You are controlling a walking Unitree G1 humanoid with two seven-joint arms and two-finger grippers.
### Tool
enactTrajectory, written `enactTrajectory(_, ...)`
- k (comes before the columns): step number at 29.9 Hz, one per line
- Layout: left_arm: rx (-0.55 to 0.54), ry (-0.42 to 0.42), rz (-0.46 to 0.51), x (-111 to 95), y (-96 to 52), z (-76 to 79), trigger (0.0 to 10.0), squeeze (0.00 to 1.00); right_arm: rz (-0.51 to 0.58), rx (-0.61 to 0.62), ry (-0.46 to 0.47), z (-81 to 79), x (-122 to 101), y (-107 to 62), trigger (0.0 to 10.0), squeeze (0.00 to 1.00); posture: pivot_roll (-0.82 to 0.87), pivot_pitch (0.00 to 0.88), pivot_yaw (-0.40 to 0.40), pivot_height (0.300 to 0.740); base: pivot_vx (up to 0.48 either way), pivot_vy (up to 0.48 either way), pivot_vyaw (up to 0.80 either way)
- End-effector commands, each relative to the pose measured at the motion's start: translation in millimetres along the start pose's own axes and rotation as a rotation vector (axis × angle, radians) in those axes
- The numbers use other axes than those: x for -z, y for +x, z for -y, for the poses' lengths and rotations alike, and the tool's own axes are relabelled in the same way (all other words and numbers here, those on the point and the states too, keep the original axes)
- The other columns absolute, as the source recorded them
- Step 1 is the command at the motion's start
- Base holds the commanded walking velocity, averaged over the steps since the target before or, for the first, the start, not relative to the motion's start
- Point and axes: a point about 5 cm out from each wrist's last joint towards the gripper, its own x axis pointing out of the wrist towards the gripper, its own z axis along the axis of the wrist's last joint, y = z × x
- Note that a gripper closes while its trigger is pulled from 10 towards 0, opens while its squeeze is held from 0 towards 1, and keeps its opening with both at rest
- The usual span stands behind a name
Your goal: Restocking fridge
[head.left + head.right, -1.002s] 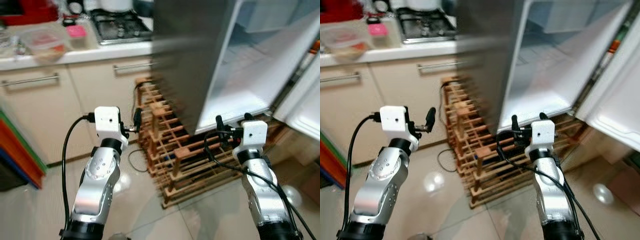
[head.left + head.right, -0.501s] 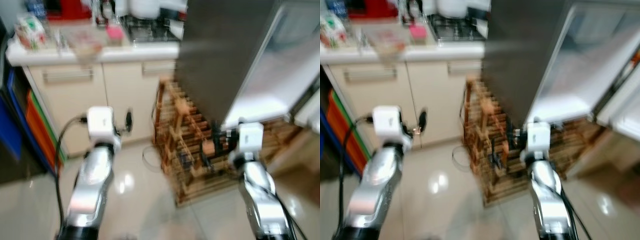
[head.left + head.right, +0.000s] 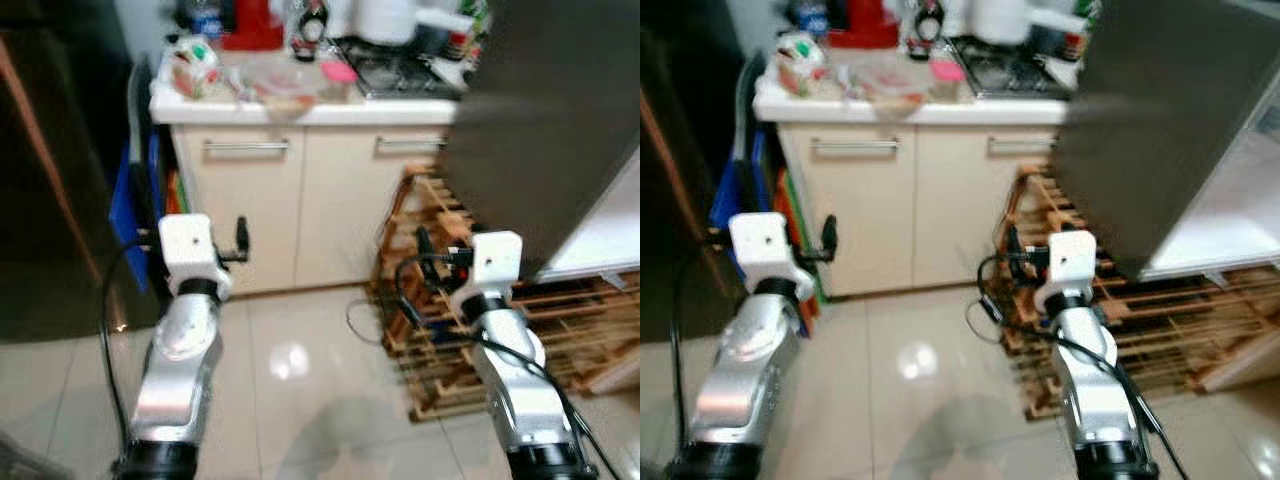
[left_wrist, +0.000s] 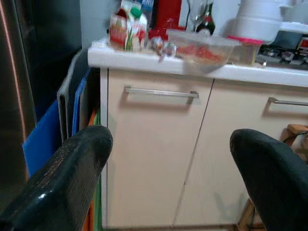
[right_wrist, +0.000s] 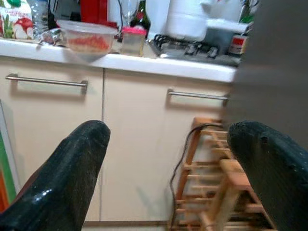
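The fridge [image 3: 540, 120] stands at the right, its dark side facing me and its white inside [image 3: 610, 225] showing at the edge. On the counter [image 3: 300, 110] sit a milk-style carton [image 4: 126, 26], a clear tub with red food [image 4: 202, 45] and a pink-lidded jar [image 5: 133, 39]. My left gripper [image 4: 171, 144] is held open in front of the cream cupboard doors, nothing between its fingers. My right gripper [image 5: 168, 132] is open too, level with the cupboards and close to the wooden rack [image 3: 470, 310].
A gas hob [image 3: 400, 72] and a white pot [image 3: 385, 18] lie at the back of the counter, with a red appliance [image 3: 250, 22] beside bottles. Blue and orange boards [image 3: 135, 200] lean left of the cupboards. A dark panel [image 3: 50, 170] fills the left. Shiny floor tiles [image 3: 290, 370] lie ahead.
The whole picture has swung left: the open fridge has slid to the right edge and the counter and cupboards are now in front. Both arms keep the same raised pose.
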Motion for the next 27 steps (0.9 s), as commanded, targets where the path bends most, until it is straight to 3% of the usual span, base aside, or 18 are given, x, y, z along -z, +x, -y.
enactTrajectory(1, 0.02, 0.037, 0.052, -11.3, 4.2, 1.1, 10.0, 0.0, 0.01, 0.0, 0.0, -2.2, -1.6, 2.9, 10.0, 0.04, 0.06, 0.0, -0.077, 0.74, 0.48, 0.0, 0.0)
enactTrajectory(11, 0.05, 0.046, 0.086, -19.7, 12.3, -0.1, 10.0, 0.0, 0.041, -0.076, 0.017, -32.6, -2.2, 7.1, 10.0, 0.04, 0.04, 0.0, -0.03, 0.74, 0.48, 0.0, 0.0)
enactTrajectory(13, 0.101, 0.063, 0.091, -22.4, 12.1, 0.6, 10.0, 0.0, 0.054, -0.113, 0.035, -49.9, -3.9, 16.1, 10.0, 0.05, 0.07, 0.0, 0.009, 0.74, 0.48, 0.0, 0.0)
enactTrajectory(14, 0.101, 0.063, 0.091, -22.4, 12.1, 0.6, 10.0, 0.0, 0.054, -0.113, 0.035, -49.9, -3.9, 16.1, 10.0, 0.05, 0.07, 0.0, 0.009, 0.74, 0.48, 0.0, 0.0)
enactTrajectory(15, 0.131, 0.068, 0.08, -21.6, 9.9, -1.9, 10.0, 0.0, 0.049, -0.143, 0.05, -64.1, -2.2, 22.1, 10.0, 0.05, 0.11, 0.0, 0.003, 0.74, 0.48, 0.0, 0.0)
enactTrajectory(16, 0.13, 0.067, 0.074, -21.2, 8.4, -4.6, 10.0, 0.0, 0.039, -0.15, 0.06, -68.4, -0.4, 23.6, 10.0, 0.04, 0.13, 0.0, -0.016, 0.74, 0.48, 0.0, 0.0)
enactTrajectory(21, 0.106, 0.07, 0.063, -14.4, 5.2, -11.1, 10.0, 0.0, -0.01, -0.153, 0.071, -69.2, 10.3, 21.7, 10.0, 0.04, 0.16, 0.0, -0.089, 0.74, 0.48, 0.0, 0.0)
enactTrajectory(27, 0.152, 0.08, 0.069, -15.2, 21.9, -6.7, 10.0, 0.0, -0.023, -0.138, 0.053, -55.9, 11.1, 21.5, 10.0, 0.05, 0.21, 0.0, -0.118, 0.74, 0.48, 0.0, 0.0)
